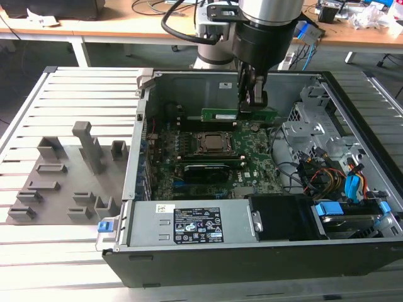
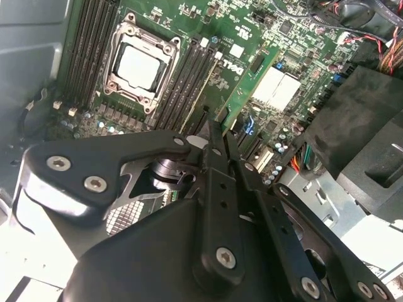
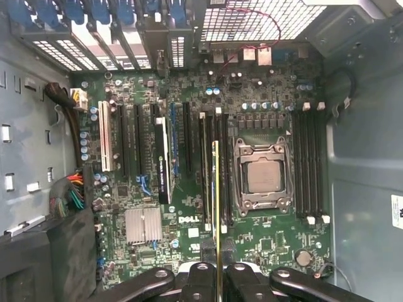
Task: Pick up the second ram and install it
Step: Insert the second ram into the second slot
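Overhead, the arm (image 1: 267, 31) reaches straight down into the open computer case (image 1: 220, 78), its wrist vertical and the gripper (image 1: 252, 104) pointing at the board. The fingers (image 3: 200, 277) are closed on the second ram (image 1: 236, 115), pinching its flat faces toward one end. The stick is held level and clear above the motherboard (image 1: 252, 157) – I cannot tell how far off the slots it hangs. In the first wrist view the ram (image 3: 216, 189) shows edge-on as a thin line, running parallel to the memory slots (image 3: 204, 170) just beside the CPU socket (image 3: 263, 176), on the side toward the heatsink (image 3: 143, 224). In the second wrist view the gripper (image 2: 219, 129) holds the green stick (image 2: 247, 91) slanting away over those same slots. Another long dark stick (image 1: 204, 168) sits on the board just beside the socket in the exterior view. Close around the work are a drive cage (image 1: 308, 119) and a tangle of cables (image 1: 315, 173) on the exterior view's right, and the power supply (image 1: 195, 226) along the near wall. Outside the case, grey fixture blocks (image 1: 88, 148) stand on the slatted table (image 1: 63, 94) on the exterior view's left, well apart from the gripper.
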Tool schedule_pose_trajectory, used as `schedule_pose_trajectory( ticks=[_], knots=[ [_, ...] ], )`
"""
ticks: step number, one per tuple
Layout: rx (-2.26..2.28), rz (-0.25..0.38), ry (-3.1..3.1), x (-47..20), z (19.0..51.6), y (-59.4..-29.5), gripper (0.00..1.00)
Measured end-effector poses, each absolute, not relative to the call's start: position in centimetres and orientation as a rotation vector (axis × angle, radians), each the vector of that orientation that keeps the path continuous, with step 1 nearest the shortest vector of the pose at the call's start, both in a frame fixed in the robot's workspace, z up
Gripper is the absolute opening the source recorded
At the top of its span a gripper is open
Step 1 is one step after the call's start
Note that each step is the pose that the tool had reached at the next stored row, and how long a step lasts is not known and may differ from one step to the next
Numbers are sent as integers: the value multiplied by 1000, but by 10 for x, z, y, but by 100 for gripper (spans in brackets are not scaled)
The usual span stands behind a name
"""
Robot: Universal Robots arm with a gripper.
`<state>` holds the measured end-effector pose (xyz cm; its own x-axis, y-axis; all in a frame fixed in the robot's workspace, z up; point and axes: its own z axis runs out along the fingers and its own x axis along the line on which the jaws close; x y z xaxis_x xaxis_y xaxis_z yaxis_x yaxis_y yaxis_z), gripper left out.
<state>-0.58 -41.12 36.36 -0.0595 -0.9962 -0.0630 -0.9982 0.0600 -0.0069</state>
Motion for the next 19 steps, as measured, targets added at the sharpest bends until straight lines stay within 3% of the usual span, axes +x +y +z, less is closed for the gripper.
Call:
schedule_pose_trajectory(
  ticks=[19],
  knots=[
    [-2119,59,2250,-11,345,-411,14]
  ],
)
